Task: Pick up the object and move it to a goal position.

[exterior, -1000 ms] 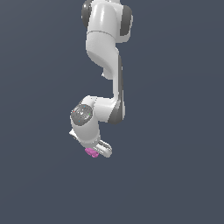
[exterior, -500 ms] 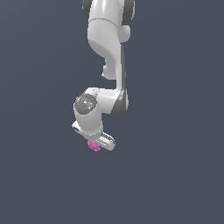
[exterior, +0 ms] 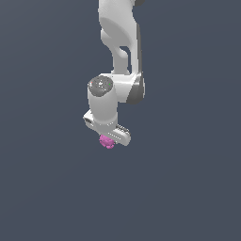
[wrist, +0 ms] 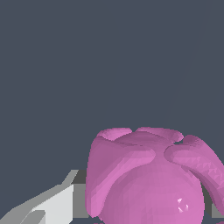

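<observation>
Pink lumpy ball (exterior: pixel 107 142) sits low centre of frame, tucked under the white hand, fingers (wrist: pixel 52 203) closed onto it. Looks light, stiff, bumpy; grip across its widest middle should hold.

Both renders were evenly lit and sharp, with no blur, glare or edge distortion. The flat dark grey-blue background showed no cast shadows. The white arm (exterior: pixel 115 101) was brightest on top; the pink lumpy ball (wrist: pixel 148 179) carried one tiny specular highlight at lower right.

Lumpy pink object (wrist: pixel 148 179) looks smooth, faintly glossy; white arm (exterior: pixel 117 28) glossy plastic
</observation>
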